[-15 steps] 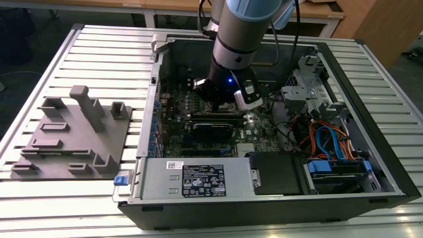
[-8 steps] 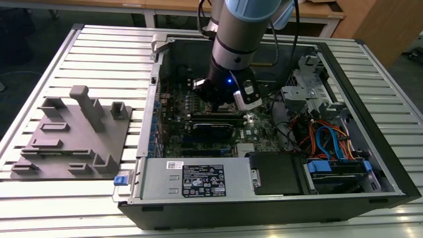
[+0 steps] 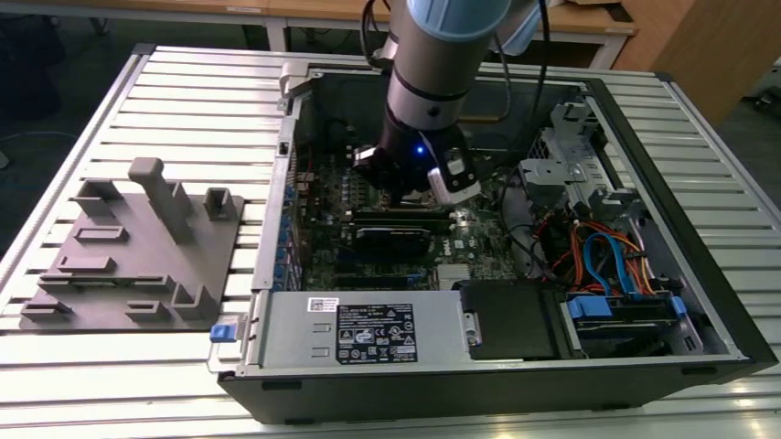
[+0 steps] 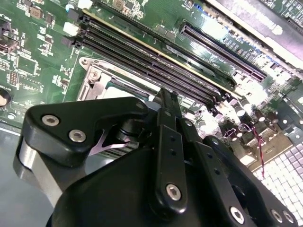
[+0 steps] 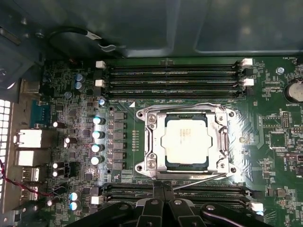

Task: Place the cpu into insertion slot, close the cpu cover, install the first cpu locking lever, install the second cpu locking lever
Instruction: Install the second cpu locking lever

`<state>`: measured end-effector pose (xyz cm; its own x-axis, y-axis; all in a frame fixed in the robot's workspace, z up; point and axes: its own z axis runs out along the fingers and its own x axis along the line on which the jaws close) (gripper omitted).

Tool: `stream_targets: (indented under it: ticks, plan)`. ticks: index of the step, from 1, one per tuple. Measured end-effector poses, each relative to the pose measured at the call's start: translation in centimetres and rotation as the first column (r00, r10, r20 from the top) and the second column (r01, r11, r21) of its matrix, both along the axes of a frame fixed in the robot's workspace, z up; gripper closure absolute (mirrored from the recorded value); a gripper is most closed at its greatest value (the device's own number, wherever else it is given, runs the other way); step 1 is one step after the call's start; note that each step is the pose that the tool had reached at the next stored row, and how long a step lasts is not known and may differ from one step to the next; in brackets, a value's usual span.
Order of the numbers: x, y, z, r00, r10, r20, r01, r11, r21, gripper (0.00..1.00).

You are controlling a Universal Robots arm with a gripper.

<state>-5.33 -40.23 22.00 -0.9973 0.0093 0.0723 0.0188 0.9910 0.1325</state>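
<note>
A: Exterior view: open black metal computer case (image 3: pixel 683 302) on a slatted table (image 3: pixel 183 101), a grey moulded fixture tray (image 3: pixel 134 251) well apart at the exterior view's left. The silver-and-blue arm (image 3: pixel 433 55) plunges straight down over the green motherboard (image 3: pixel 320 197).

B: Second wrist view: the black gripper (image 4: pixel 166 97) hangs low, fingers pinched together on nothing, beside long black memory slots (image 4: pixel 156 61).

A: First wrist view: the flat silver-grey square cpu (image 5: pixel 184 139) sits inside the silver-rimmed square insertion slot (image 5: pixel 142 168), the thin silvery cpu cover (image 5: pixel 221 142) closed flat around it. Thin wire locking levers (image 5: pixel 196 176) run along the frame's edges, and the fingertips hover just beside one.
</note>
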Motion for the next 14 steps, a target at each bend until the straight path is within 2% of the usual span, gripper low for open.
stream_targets:
  ticks: [8, 14]
  plan:
    - [-0.19, -0.02, -0.81, 1.0, 0.0, 0.0009, 0.0, 1.0, 0.0004, 0.9]
    - [-0.66, -0.01, -0.95, 0.9999, 0.0, 0.014, 0.0, 1.0, 0.0023, 0.9]
